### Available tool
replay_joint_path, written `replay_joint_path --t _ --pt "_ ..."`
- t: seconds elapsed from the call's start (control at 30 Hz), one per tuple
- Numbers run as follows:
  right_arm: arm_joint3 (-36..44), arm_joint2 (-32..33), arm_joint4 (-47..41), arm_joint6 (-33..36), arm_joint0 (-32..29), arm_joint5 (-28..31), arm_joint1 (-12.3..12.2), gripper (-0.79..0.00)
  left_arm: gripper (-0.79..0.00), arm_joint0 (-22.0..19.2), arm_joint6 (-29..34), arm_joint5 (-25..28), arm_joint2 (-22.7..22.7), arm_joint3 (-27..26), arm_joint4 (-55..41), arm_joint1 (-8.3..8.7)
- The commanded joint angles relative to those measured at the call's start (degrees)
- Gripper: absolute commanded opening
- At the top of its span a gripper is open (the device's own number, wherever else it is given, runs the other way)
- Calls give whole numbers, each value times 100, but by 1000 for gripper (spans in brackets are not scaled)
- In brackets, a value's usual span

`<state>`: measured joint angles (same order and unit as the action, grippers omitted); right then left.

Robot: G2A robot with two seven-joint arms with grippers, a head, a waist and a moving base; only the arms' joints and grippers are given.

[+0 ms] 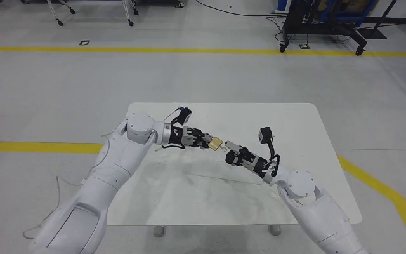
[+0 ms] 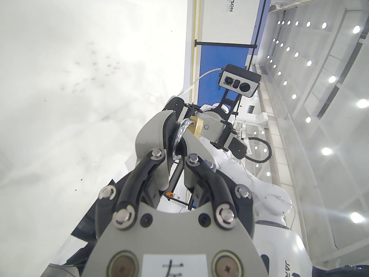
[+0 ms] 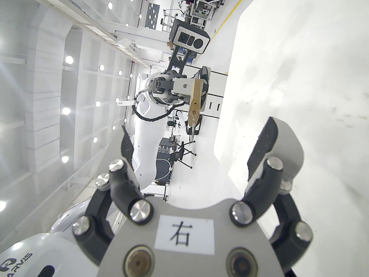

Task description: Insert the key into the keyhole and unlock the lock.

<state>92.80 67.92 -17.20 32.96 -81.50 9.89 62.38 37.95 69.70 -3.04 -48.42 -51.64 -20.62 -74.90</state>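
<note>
My left gripper [image 1: 209,142] is held above the middle of the white table [image 1: 285,120] and is shut on a brass padlock [image 1: 217,145]. In the left wrist view the silver shackle [image 2: 181,134] lies between the pads, and the brass body [image 2: 198,128] points away toward the right gripper [image 2: 206,123]. From the right wrist view, the padlock [image 3: 195,96] faces me end-on, with a small silver key [image 3: 191,129] sticking out of its keyhole end. My right gripper [image 3: 199,131] is open with nothing in it, a short gap from the key [image 1: 231,153].
The tabletop shows faint smudges and has rounded corners. Yellow floor lines run behind and beside the table. A black wheeled frame [image 1: 323,25] and a metal cart [image 1: 95,9] stand far back on the floor.
</note>
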Motion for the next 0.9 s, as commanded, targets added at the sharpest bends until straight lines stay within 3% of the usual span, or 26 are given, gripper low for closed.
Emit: replay_joint_path --t 0.0,0.07,0.1,0.13,0.23,0.5,0.87 --pt "38 36 -116 -42 -52 138 6 0 -785 -2 34 -26 -15 44 -90 -9" --pt "78 141 -307 -37 -149 470 6 0 -785 2 141 -145 -49 149 -292 -22" --pt "86 188 -384 -36 -199 608 5 -157 -785 -4 234 -250 -53 209 -394 -31" --pt "96 241 -433 -35 -247 733 1 -419 -785 -3 348 -407 -68 300 -575 -46" --pt "124 390 -455 -23 -369 861 -18 -785 -785 -47 658 -836 -62 596 -984 -99" --pt "453 693 -917 373 -671 1662 -41 -785 -785 -217 1033 -1156 24 1172 -1568 -263" --pt "166 291 -688 314 -317 1597 54 -785 -785 -380 1158 -1115 263 1511 -1607 -448"
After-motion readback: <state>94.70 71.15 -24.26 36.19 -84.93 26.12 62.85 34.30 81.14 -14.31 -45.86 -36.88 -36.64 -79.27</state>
